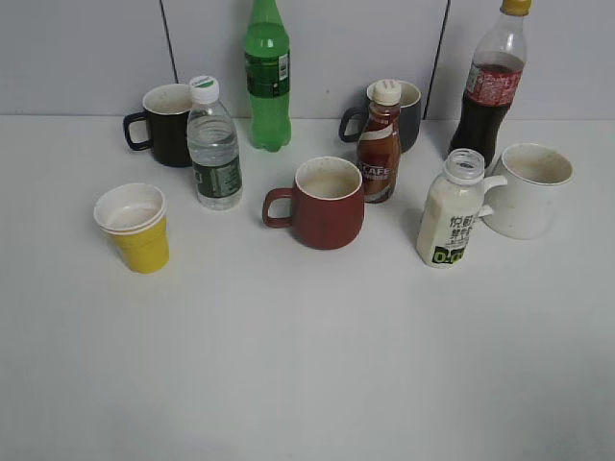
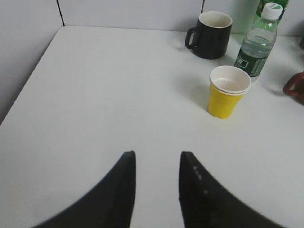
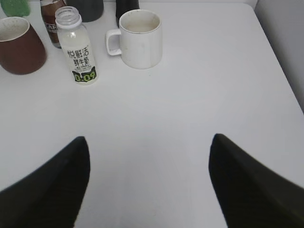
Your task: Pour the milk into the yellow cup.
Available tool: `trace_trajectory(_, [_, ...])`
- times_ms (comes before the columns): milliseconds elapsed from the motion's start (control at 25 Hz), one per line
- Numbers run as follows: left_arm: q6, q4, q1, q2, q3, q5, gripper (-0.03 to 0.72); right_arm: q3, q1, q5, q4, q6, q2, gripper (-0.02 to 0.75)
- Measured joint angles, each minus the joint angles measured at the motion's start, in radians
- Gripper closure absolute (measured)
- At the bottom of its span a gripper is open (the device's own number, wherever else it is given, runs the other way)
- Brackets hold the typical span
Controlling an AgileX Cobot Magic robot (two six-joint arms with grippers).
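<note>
A: Left gripper (image 2: 156, 190), status?

B: Two dark fingers with a narrow gap between them, nothing in it. It hangs over bare white table (image 2: 104, 95). The small tapered yellow paper cup (image 2: 228, 91), white inside and at the rim, stands upright ahead of it and to its right, well apart.

A: Behind the cup?

B: A black handled mug (image 2: 211, 34) farther ahead, and a clear water bottle with green label and white cap (image 2: 256, 45) just right of that, near the cup but not touching. The edge of a red-brown mug (image 2: 297, 86) shows at the far right of the left wrist view.

A: Right gripper (image 3: 149, 185)?

B: Fingers set wide apart, empty, over bare table. The small wide-necked clear plastic bottle of creamy white milk (image 3: 79, 50) stands upright ahead and to its left, cap off, label with dark characters and a green-black band at the bottom.

A: Neighbours of the milk?

B: A white handled mug (image 3: 138, 38) just to its right, handle pointing toward the bottle, a small gap between. The red-brown mug to its left, the brown coffee bottle (image 3: 51, 19) just behind it.

A: Exterior view?

B: Neither gripper appears. Cup at far left, milk at right, red-brown mug between. At the back stand a green soda bottle (image 1: 267, 82), a dark grey mug (image 1: 408, 110) and a cola bottle (image 1: 490, 86).
</note>
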Motion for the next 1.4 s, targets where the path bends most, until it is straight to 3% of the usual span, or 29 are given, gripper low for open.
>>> trace_trajectory(280, [0.0,-0.002,-0.002,0.003,-0.007,-0.021,0.447,-0.012,0.0,-0.031,0.0,0.0,0.021,0.153])
trace_trajectory(440, [0.0,-0.002,-0.002,0.037,-0.019,-0.116,0.447,-0.016,0.0,-0.179,0.0,-0.003,0.107,0.153])
trace_trajectory(600, [0.0,0.004,-0.003,0.224,0.038,-0.509,0.447,0.017,-0.001,-0.39,0.002,-0.013,0.247,0.153])
trace_trajectory(760, [0.0,0.004,-0.003,0.321,0.088,-0.71,0.447,0.035,0.024,-0.609,0.006,-0.029,0.409,0.153])
trace_trajectory(800, [0.0,0.007,-0.003,0.466,0.144,-1.013,0.447,0.035,0.042,-0.676,0.007,-0.033,0.453,0.153])
trace_trajectory(920, [0.0,0.014,-0.003,0.69,0.162,-1.322,0.447,0.035,0.082,-0.865,0.012,-0.043,0.594,0.153])
trace_trajectory(1000, [0.0,0.014,-0.003,0.769,0.162,-1.43,0.447,0.035,0.097,-0.983,0.016,-0.045,0.711,0.153])
trace_trajectory(1040, [0.0,0.014,-0.003,0.92,0.162,-1.572,0.447,0.035,0.104,-1.05,0.025,-0.045,0.761,0.153])
trace_trajectory(1240, [0.0,0.014,-0.003,1.23,0.165,-1.884,0.447,0.036,0.166,-1.382,0.025,-0.01,1.024,0.153])
trace_trajectory(1400, [0.0,0.024,-0.003,1.443,0.169,-2.025,0.447,0.036,0.222,-1.526,0.016,-0.004,1.183,0.153])
